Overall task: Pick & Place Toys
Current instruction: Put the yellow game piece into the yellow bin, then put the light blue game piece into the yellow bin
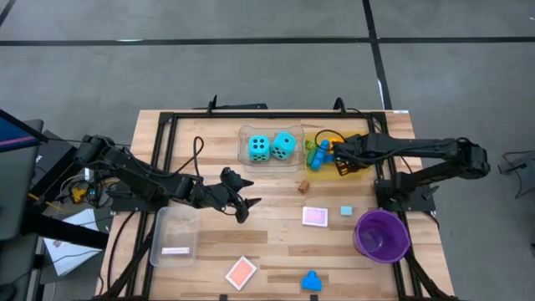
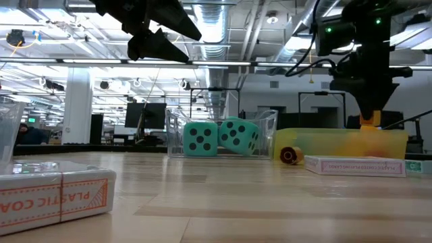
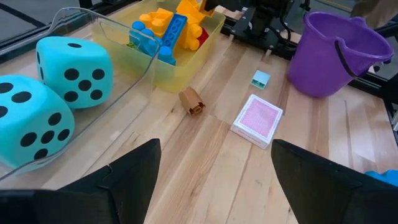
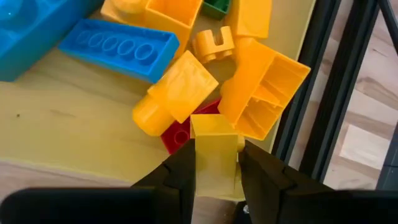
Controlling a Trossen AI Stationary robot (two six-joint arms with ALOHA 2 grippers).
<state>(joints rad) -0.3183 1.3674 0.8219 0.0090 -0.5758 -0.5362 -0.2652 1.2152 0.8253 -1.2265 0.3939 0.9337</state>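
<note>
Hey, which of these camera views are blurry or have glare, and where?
Low view: the near card box is soft, the dice sharper, with bright ceiling lights behind. Left wrist view: the gripper's fingers are blurred dark shapes. Right wrist view: the held yellow brick is soft. High view: even, no glare.

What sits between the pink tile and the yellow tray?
Only a small brown block lies on the bare wood between the pink tile and the yellow tray. The high view shows it; the left wrist view confirms.

Bright overhead light, perhaps slight blur
</note>
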